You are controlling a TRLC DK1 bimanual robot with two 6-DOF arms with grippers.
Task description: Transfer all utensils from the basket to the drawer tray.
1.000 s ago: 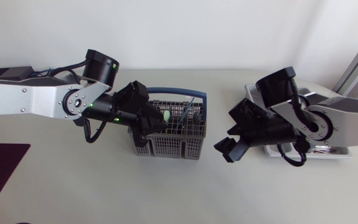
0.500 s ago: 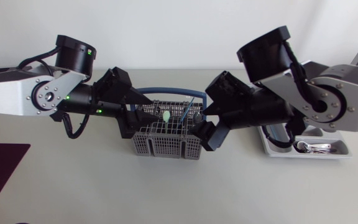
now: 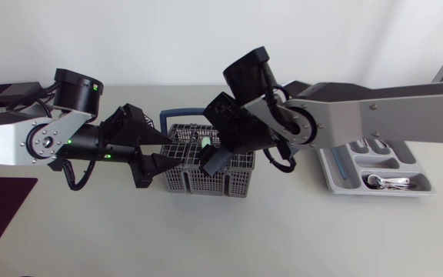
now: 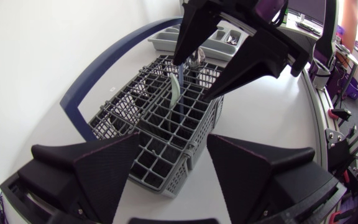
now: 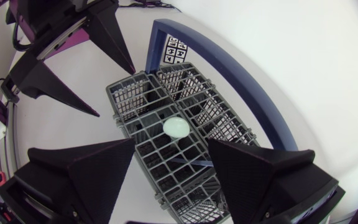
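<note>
Wide open, the right gripper [image 5: 171,143] hovers over the basket [image 3: 206,183], seemingly lined up for the spoon [image 5: 176,127], while the left gripper [image 4: 174,137], equally wide, sits alongside, perhaps steadying.

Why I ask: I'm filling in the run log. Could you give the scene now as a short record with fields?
basket: grey wire, blue handle, mid-table
in basket: pale green spoon, thin blue utensil
drawer tray: on the right arm's side of the basket, holds metal cutlery
left gripper: open, empty, at the basket's left-arm end
right gripper: open, above the basket, over the spoon, not gripping it
task state: unfinished, utensils remain in the basket
</note>
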